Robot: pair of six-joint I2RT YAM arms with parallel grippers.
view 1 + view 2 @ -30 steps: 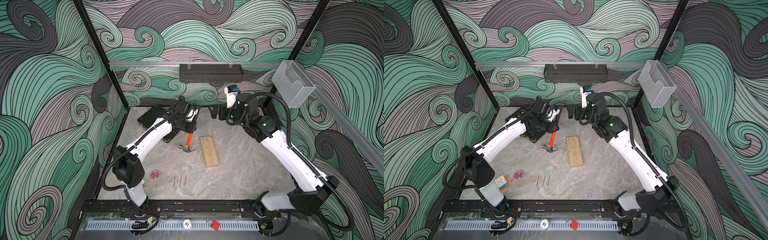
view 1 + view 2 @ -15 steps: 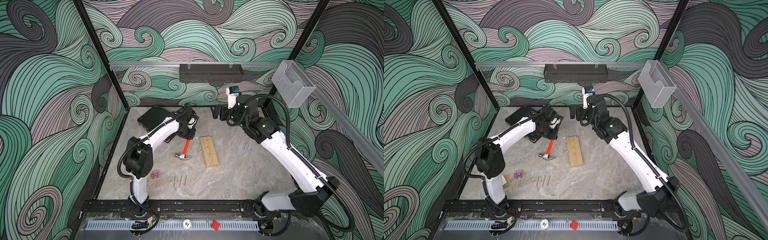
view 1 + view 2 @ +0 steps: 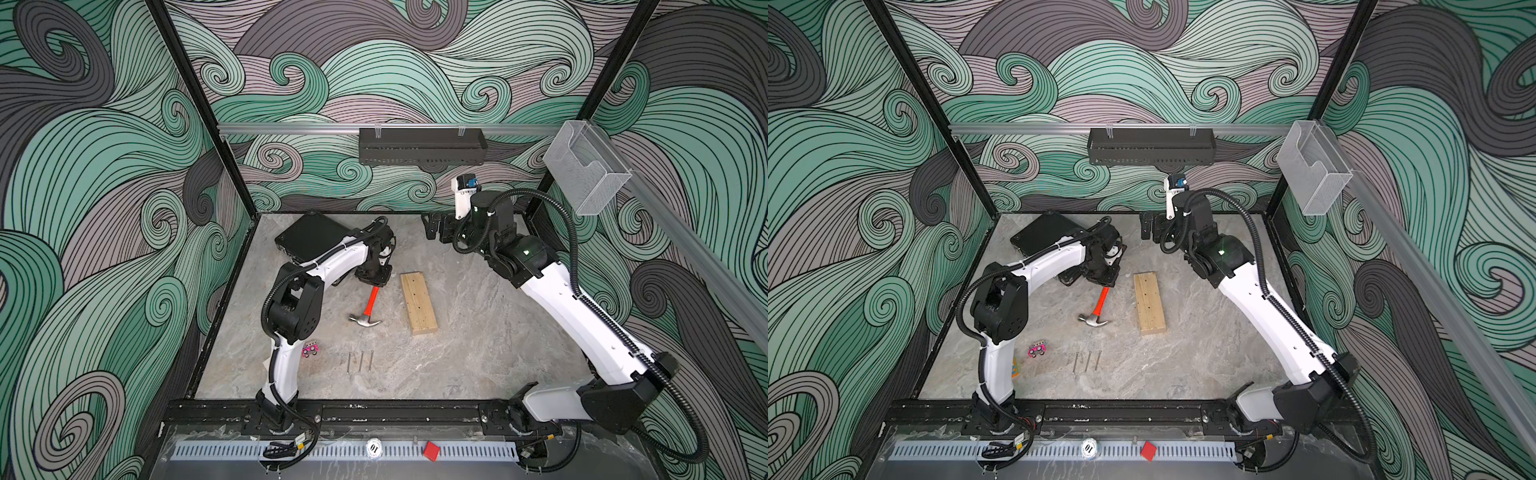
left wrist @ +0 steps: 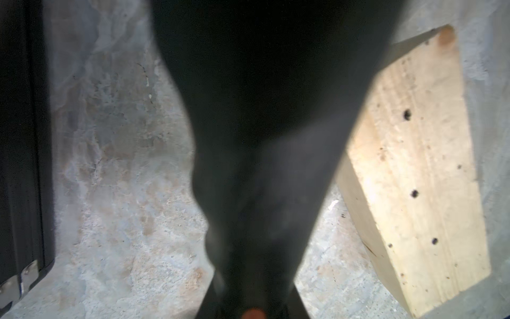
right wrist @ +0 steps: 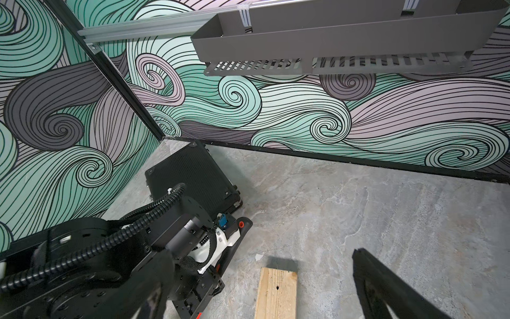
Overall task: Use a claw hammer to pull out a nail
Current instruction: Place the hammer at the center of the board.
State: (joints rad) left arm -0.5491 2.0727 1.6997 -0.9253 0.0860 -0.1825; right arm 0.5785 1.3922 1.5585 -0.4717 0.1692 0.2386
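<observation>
Beside the wood block (image 3: pixel 419 302), the left gripper (image 3: pixel 376 282) is clamped on the claw hammer (image 3: pixel 371 301)'s black handle, head poking out front. Right gripper (image 3: pixel 432 226) gapes wide, empty, well apart.

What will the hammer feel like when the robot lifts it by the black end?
Probably head-heavy: the claw hammer has its steel head far from where the left gripper holds the handle, so it may droop or twist in the grip. It looks solid and stiff, so it shouldn't bend.
</observation>
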